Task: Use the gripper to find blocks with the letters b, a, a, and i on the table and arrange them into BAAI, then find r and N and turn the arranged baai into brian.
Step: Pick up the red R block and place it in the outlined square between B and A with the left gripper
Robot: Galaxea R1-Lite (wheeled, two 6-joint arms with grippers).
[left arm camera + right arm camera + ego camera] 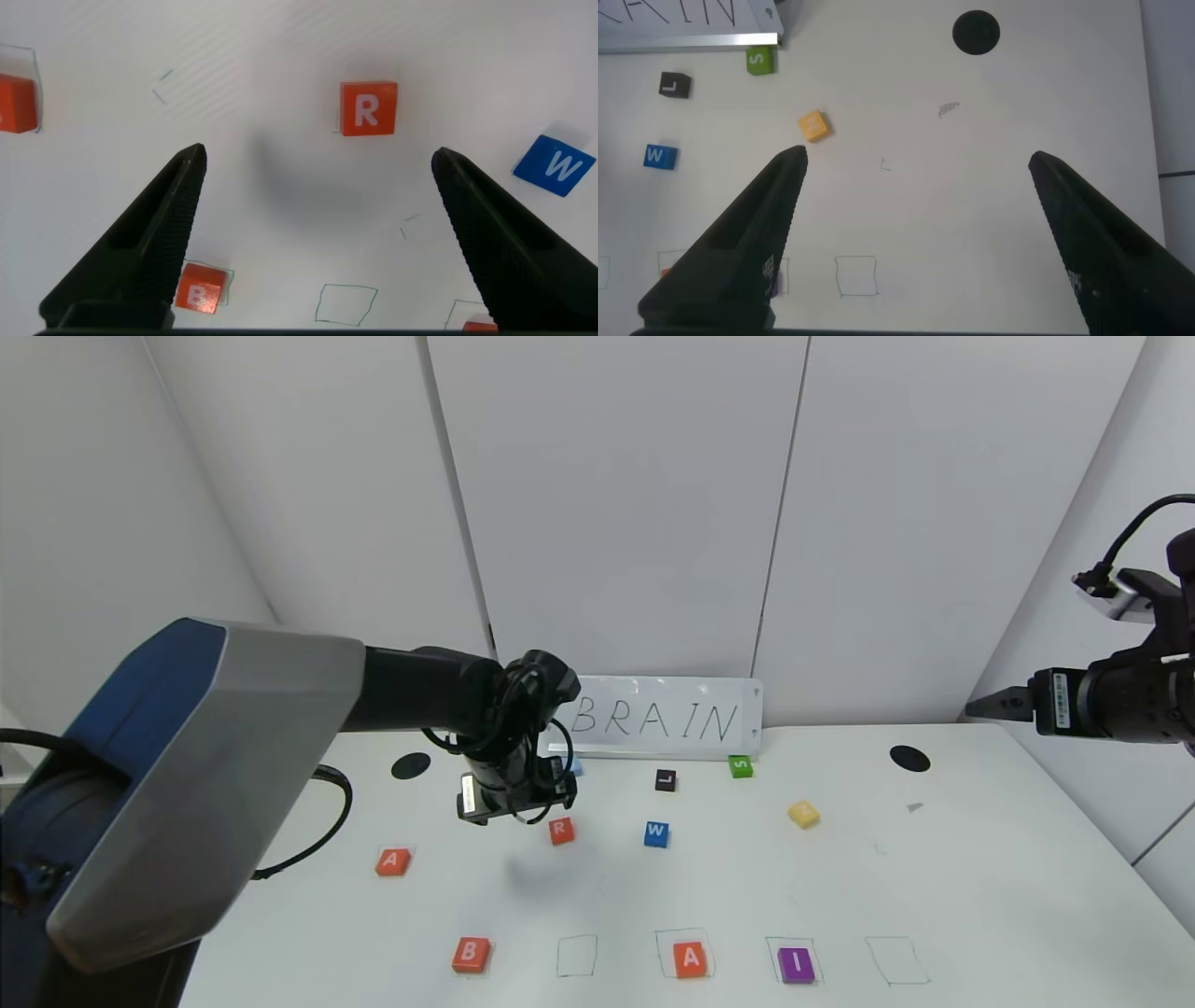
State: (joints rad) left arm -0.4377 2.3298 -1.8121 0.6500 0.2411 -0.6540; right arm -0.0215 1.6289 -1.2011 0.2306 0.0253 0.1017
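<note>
Four lettered tiles matter here: the orange B tile [470,954], orange A tile [690,959] and purple I tile [796,965] line the white worktop's [980,896] near edge (a second orange A tile [392,861] sits apart). The left claw [318,201] hovers spread above the orange R tile [561,831]. The right claw [915,201], also spread, hangs high at the right; the pale-yellow tile [803,814] lies mid-worktop.

The table [980,859] looks smooth matt white, the left gripper's fingers [140,252] matt ribbed black (plastic, seemingly).

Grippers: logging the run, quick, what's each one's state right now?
Left gripper: open, empty, hovering above the R tile.
Right gripper: open, empty, parked off to the right.
</note>
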